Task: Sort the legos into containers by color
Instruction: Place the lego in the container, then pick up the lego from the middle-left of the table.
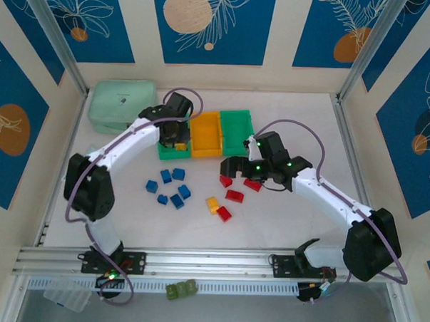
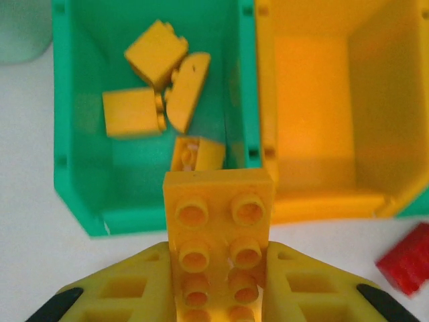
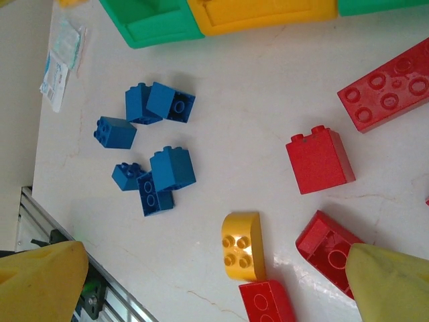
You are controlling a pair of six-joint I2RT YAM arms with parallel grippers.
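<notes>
My left gripper is shut on a long yellow brick, held at the near rim of the left green bin; in the top view that gripper hangs over the same bin. Several yellow bricks lie inside. The orange-yellow bin beside it looks bare. My right gripper stands open above a curved yellow brick, with red bricks to its right and blue bricks to its left. In the top view the right gripper hovers over the red bricks.
The right green bin ends the row. A mint-green pouch sits at the back left. Blue bricks cluster mid-table, a yellow brick and a red one nearer the front. An olive-green block lies beyond the front rail.
</notes>
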